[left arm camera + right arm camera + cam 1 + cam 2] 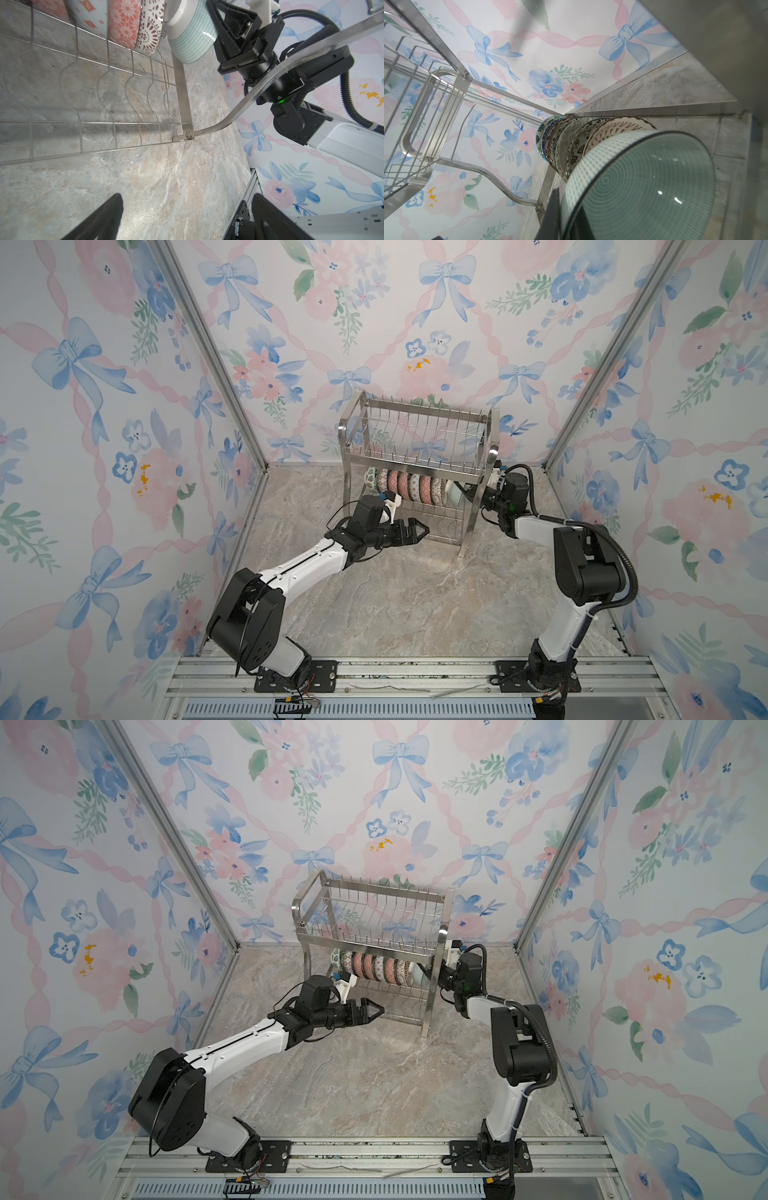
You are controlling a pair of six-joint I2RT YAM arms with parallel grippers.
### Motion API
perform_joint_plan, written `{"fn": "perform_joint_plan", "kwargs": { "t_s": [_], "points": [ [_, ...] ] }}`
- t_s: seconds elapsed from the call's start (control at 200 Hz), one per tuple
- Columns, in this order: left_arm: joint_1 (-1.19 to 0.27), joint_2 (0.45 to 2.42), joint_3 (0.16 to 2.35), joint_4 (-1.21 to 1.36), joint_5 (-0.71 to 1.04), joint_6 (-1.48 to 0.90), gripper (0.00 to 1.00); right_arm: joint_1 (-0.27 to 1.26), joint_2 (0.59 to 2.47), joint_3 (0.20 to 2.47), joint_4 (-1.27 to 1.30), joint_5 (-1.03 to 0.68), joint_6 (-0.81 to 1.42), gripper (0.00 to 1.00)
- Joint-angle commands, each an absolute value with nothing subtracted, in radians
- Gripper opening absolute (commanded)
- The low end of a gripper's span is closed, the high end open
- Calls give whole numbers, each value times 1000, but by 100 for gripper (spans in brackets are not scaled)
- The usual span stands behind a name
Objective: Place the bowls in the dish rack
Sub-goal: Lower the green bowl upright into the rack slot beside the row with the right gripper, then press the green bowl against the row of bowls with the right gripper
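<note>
The dish rack [415,412] [370,888] stands at the back middle in both top views. Several patterned bowls [409,487] [374,965] stand on edge in a row on its lower tier. At the row's right end a pale green bowl [455,493] [191,35] [643,187] tilts against the others. My right gripper [471,493] [569,212] is shut on its rim, one finger outside the wall and one inside. My left gripper [417,531] [187,209] hangs open in front of the lower tier, with only tabletop between its fingers.
The rack's curved steel leg [239,116] runs between the two arms. Wire dividers [112,122] of the lower tier lie close to my left gripper. Flowered walls [124,448] close in three sides and an aluminium rail [415,676] runs along the front.
</note>
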State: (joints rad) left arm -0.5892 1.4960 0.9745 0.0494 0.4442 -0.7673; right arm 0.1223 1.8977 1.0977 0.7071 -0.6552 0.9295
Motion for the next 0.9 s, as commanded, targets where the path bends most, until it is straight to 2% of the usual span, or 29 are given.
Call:
{"fn": "perform_joint_plan", "kwargs": {
  "t_s": [0.0, 0.89],
  "points": [
    [-583, 1507, 993, 36, 442, -742, 98, 133, 1929, 1161, 852, -693, 954, 0],
    [-553, 1496, 956, 36, 446, -734, 98, 119, 2141, 1211, 1080, -771, 1066, 0]
  ]
}}
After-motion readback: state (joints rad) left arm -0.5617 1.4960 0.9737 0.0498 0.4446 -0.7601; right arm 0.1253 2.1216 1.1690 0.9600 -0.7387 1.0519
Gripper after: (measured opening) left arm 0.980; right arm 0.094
